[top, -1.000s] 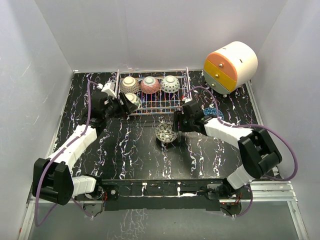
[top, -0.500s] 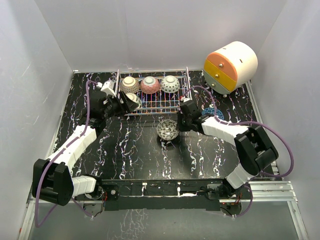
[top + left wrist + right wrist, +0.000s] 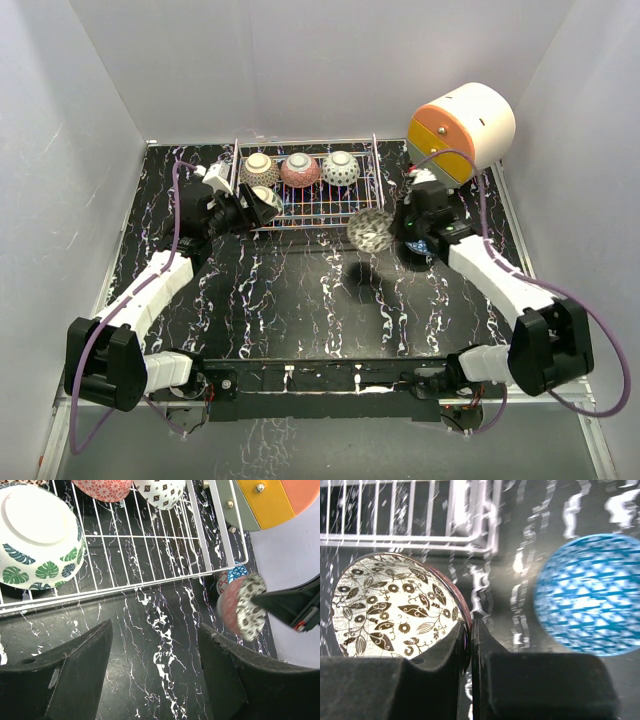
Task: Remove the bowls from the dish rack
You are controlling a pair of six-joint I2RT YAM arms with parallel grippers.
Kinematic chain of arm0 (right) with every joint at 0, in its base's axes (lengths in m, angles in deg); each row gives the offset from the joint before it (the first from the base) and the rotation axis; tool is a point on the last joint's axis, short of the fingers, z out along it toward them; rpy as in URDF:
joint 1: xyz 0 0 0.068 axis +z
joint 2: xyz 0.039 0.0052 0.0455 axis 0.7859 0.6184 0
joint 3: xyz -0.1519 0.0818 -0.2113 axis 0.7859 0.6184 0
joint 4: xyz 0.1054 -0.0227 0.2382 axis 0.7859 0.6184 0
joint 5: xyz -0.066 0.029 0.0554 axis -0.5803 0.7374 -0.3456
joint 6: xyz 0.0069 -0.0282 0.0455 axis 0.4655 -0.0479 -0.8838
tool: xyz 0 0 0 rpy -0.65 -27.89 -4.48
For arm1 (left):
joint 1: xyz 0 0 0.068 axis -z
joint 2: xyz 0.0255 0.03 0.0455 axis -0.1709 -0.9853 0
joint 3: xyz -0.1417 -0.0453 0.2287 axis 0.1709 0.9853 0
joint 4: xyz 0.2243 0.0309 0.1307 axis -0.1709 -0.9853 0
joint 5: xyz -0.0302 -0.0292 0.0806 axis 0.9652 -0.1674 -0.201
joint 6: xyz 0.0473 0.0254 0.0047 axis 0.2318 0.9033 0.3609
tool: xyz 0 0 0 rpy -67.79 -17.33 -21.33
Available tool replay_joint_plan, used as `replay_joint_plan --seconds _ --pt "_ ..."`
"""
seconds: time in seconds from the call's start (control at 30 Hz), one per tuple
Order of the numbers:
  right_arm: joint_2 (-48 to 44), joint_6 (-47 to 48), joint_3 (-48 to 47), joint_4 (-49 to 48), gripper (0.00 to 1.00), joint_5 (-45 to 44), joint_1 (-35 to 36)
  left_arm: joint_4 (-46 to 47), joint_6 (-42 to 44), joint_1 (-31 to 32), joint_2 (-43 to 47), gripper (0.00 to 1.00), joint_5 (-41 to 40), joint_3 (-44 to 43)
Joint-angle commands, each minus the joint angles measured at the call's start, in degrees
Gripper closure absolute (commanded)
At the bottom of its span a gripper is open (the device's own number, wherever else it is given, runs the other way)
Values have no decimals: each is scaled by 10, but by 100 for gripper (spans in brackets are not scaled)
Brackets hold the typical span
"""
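Note:
My right gripper (image 3: 391, 229) is shut on the rim of a bowl (image 3: 370, 231) with a brown leaf print inside, held tilted in the air just in front of the dish rack's right end. In the right wrist view the fingers (image 3: 469, 630) pinch that bowl's (image 3: 395, 605) edge. A blue patterned bowl (image 3: 592, 595) sits on the table below. Three bowls (image 3: 300, 170) stand along the rack's back. A green-leaf bowl (image 3: 40, 540) lies upside down at the rack's (image 3: 150, 580) front left. My left gripper (image 3: 155, 670) hangs open just in front of it, holding nothing.
A big white cylinder (image 3: 462, 132) with an orange and yellow face stands at the back right, close behind the right arm. White walls enclose the black marbled table (image 3: 280, 290) on three sides.
The right gripper shut on the leaf-print bowl that stood on the table in front of the rack, then lifted it up and to the right. The left arm has barely moved.

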Motion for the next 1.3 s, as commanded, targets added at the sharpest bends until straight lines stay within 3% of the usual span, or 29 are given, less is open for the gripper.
replay_joint_plan --seconds 0.0,0.67,1.27 --pt "-53 35 -8 -4 92 43 -98 15 0 -3 6 33 21 -1" --pt "-13 -33 18 -41 92 11 -244 36 -15 -2 -17 33 54 8" --pt "30 -40 37 -68 88 -23 -258 32 -11 -2 -18 33 57 8"
